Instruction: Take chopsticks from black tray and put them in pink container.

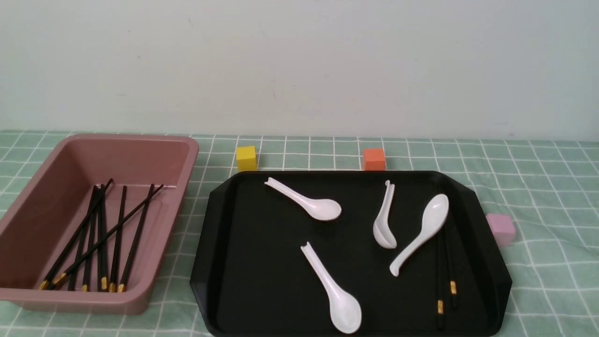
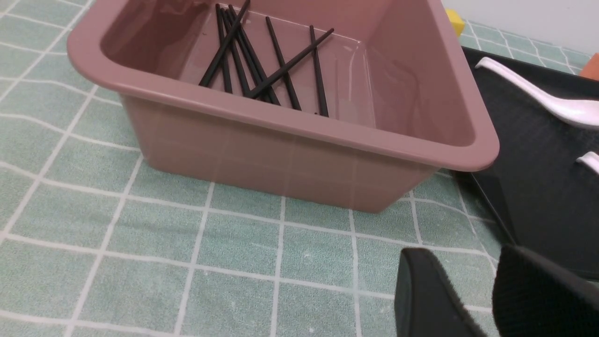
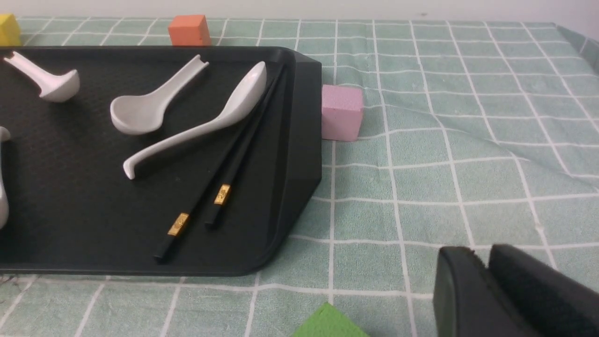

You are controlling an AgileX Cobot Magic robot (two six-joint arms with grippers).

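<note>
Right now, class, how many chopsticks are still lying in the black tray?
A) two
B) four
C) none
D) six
A: two chopsticks lie side by side near the right rim of the black tray, beside a white spoon, each showing one gold band; the other chopsticks are already in the pink container.

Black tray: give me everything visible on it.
The black tray is wide, shallow and glossy, plastic by its look, rectangular with cut-off corners, a raised rim and a finely textured floor. It lies flat on the green checked cloth, right of the pink container. Inside lie four white spoons and, near the right rim, two chopsticks side by side, one partly under a spoon. A small pink cube sits against its right edge. No fingers touch it.
</note>
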